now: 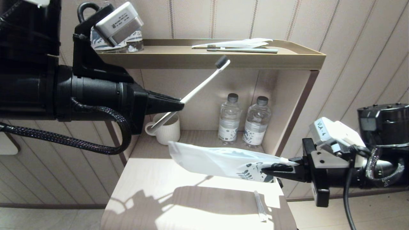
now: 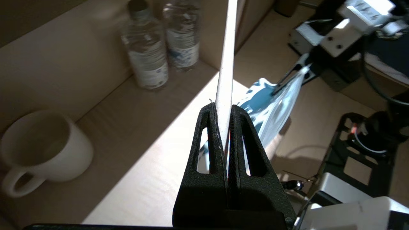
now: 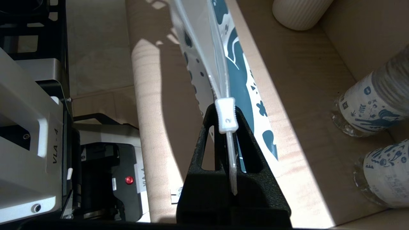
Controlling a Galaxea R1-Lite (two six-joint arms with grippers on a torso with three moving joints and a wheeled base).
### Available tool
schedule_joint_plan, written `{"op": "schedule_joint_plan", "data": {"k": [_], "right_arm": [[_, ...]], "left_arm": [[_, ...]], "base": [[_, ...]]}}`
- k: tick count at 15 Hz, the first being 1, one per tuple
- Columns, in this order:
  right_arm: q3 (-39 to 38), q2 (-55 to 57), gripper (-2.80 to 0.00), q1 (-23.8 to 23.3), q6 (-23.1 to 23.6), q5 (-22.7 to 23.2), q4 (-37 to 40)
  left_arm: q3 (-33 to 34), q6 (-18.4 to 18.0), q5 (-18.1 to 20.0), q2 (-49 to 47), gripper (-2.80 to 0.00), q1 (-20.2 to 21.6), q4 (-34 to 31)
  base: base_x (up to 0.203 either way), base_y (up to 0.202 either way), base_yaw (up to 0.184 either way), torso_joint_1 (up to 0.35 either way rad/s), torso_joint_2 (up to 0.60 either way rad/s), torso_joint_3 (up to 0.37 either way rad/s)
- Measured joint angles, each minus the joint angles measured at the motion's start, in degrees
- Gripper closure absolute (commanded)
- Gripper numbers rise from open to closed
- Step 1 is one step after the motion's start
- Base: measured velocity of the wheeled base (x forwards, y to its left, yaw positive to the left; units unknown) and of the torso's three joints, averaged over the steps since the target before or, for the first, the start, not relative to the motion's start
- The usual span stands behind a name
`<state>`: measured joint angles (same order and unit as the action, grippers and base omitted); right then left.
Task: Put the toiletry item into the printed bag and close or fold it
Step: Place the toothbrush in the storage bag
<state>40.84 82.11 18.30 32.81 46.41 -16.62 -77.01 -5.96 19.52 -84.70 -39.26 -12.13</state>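
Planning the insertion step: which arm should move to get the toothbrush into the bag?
Left. The left gripper is shut on the white toothbrush, free to move above the printed bag, which the right gripper holds out level by its end.

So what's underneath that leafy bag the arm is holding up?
Under the printed bag, held in the air by the right gripper, lies the pale tabletop with the bag's shadow and a short thin white sliver. Nothing else shows there; the bag hides part of the shelf floor behind.
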Motion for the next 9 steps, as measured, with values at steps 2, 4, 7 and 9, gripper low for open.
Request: {"op": "schedule_joint_plan", "data": {"k": [2,4,7,9], "right_arm": [[-0.16,0.68,0.0,0.15,-0.01,0.0,0.11],[-0.16,1.18,0.0,0.27,-0.04,-0.18,-0.02],[-0.3,1.7,0.0,0.28,-0.03,-0.27,-0.14],[-0.34,2.07,0.0,0.31,-0.04,-0.27,-0.24]], "left_arm": [[-1.74,-0.07,0.27,-2.0,0.0,-3.57,0.6],[-2.37,-1.23,-0.28,-3.72,0.0,-6.71,0.61],[-4.76,-9.05,-2.81,-4.92,0.0,-8.46,-10.05],[-8.36,-14.74,-4.25,-5.12,0.0,-8.7,-20.57]], "base": [[0.0,0.0,0.0,0.0,0.0,0.0],[0.0,0.0,0.0,0.0,0.0,0.0],[0.0,0.0,0.0,0.0,0.0,0.0],[0.0,0.0,0.0,0.0,0.0,0.0]]}}
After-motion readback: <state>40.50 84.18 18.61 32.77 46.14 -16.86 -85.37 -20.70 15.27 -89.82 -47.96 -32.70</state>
